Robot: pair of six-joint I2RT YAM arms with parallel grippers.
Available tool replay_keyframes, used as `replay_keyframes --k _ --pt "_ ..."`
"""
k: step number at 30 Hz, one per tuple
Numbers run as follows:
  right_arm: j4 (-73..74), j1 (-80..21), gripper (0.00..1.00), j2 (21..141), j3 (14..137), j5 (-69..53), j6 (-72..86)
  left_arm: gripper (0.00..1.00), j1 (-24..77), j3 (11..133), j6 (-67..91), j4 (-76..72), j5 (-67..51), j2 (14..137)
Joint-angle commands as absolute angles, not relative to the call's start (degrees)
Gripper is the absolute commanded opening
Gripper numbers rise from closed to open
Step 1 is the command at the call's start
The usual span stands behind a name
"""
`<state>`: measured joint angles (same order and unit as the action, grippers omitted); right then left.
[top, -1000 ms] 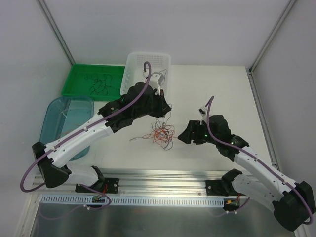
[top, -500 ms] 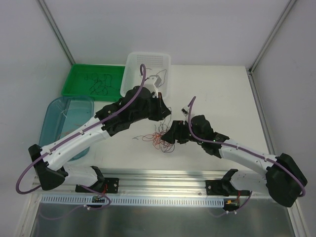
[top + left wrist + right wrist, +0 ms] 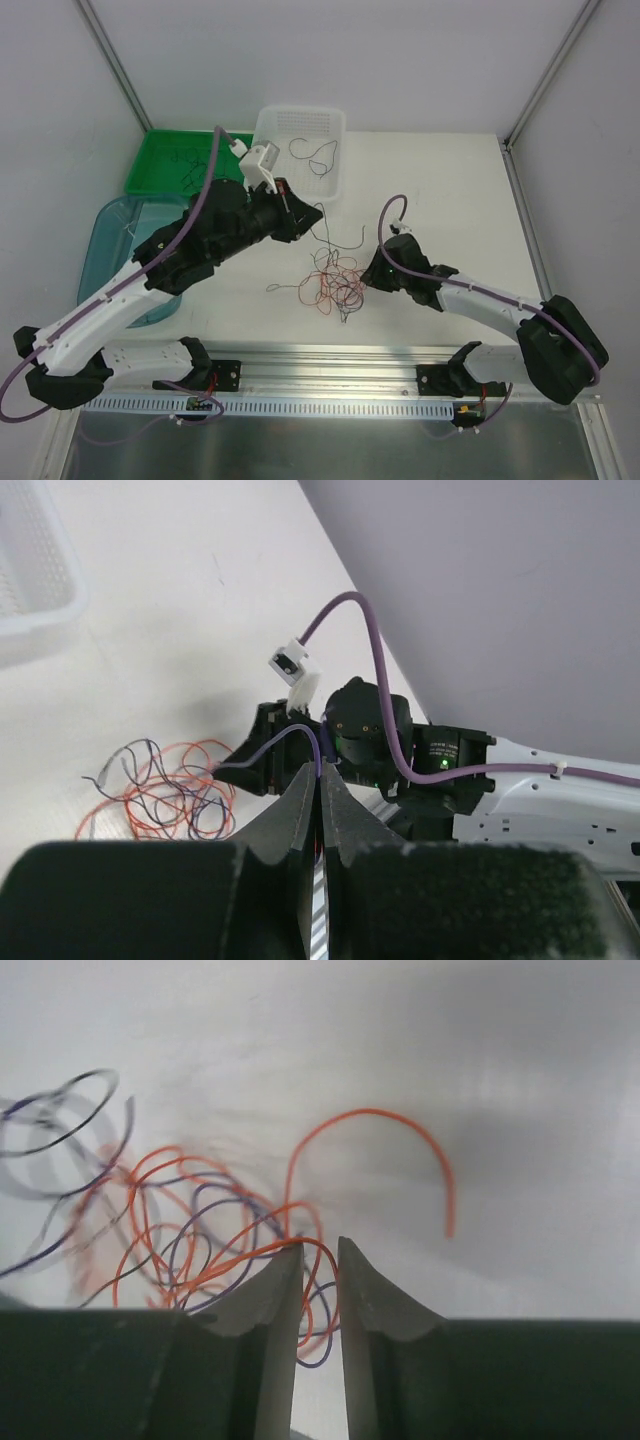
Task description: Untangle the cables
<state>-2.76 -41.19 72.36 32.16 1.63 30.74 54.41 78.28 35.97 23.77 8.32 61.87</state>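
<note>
The cables [image 3: 335,285] lie as a loose tangle of orange, dark purple and black strands on the white table between the two arms. My left gripper [image 3: 305,215] hangs up and to the left of the tangle, shut on one thin purple strand [image 3: 265,750] that arcs from its tips [image 3: 320,770] down toward the pile [image 3: 160,795]. My right gripper [image 3: 366,280] is at the tangle's right edge. In the right wrist view its jaws [image 3: 320,1245] stand a narrow gap apart, with an orange strand [image 3: 300,1245] and a purple loop crossing between them.
A white basket [image 3: 262,130] at the back holds a few dark strands. To its left is a green tray [image 3: 150,160] with dark strands. A blue bin [image 3: 105,225] stands at the left. A metal rail [image 3: 330,355] runs along the near edge.
My left arm has drawn back to the left, away from the tangle, keeping its strand. My right gripper has lowered at the tangle's edge and its jaws have narrowed.
</note>
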Motion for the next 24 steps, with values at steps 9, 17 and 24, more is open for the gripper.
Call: replay_keyframes --k 9,17,24 --pt "13.2 -27.7 0.17 69.7 29.7 4.1 35.2 0.0 54.8 91.8 25.0 27.1 20.3 56.1" --pt "19.7 -25.3 0.27 61.4 35.0 5.8 25.5 0.0 54.8 91.9 22.4 27.2 23.6 54.8" --pt "15.7 -30.5 0.61 57.0 39.2 -4.8 14.7 0.0 54.8 88.1 24.1 27.6 20.7 57.3"
